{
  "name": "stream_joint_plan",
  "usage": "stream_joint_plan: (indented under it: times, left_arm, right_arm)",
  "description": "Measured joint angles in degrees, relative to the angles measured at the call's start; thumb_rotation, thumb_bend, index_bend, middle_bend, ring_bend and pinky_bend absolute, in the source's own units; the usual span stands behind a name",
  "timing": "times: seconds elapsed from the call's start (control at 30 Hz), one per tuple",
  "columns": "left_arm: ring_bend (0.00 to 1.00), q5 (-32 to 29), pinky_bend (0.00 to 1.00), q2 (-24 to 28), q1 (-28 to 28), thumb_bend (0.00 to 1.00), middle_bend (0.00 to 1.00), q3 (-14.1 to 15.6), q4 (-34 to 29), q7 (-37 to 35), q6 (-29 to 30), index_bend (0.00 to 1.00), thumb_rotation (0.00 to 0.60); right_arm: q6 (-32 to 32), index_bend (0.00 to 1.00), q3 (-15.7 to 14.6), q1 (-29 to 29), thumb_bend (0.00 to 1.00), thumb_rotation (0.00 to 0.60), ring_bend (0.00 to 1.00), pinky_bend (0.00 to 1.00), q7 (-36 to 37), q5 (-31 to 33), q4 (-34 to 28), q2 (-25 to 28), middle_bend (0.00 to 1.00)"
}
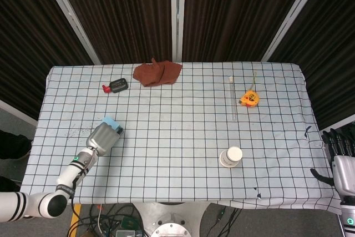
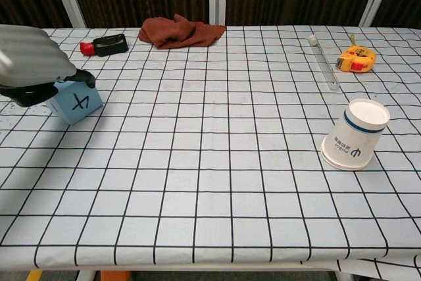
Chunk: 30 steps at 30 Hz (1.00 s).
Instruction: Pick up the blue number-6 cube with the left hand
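The blue number-6 cube [image 1: 111, 121] [image 2: 77, 103] is at the table's left side, tilted, its face marked 4 turned to the chest view. My left hand [image 1: 103, 137] [image 2: 31, 64] lies over its top and grips it; the 6 face is hidden under the hand. In the head view only a blue corner shows past the fingers. Off the table's right edge, my right hand [image 1: 339, 152] hangs with fingers apart, holding nothing; the chest view does not show it.
A brown cloth [image 1: 157, 72] [image 2: 181, 31] and a black-and-red object [image 1: 116, 85] [image 2: 105, 45] lie at the back left. A clear tube [image 1: 232, 97], an orange tape measure [image 1: 249, 99] and an upturned paper cup [image 1: 231, 156] [image 2: 355, 135] occupy the right half.
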Motion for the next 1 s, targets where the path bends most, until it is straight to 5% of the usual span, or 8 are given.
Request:
stream_joint_plan:
  times: [0.43,1.0]
  left_arm:
    - [0.91,-11.2,0.94,-0.6,-7.7,0.67,0.86,0.9,5.4,0.2,-2.9,0.21,0.6]
    - [0.92,-25.5,0.95,-0.3,-15.9,0.69,0.87,5.5,12.4,-2.5,-6.7,0.24,0.6]
  right_arm:
    - [-0.4,0.0,0.1,0.1,0.05,0.6,0.0,0.0,-0.3,0.4,0.1,-0.2,0.0]
    - [-1.1,0.0,0.2,0.3,0.05,0.6,0.0,0.0,-0.1,1.0,0.6,-0.4,0.0]
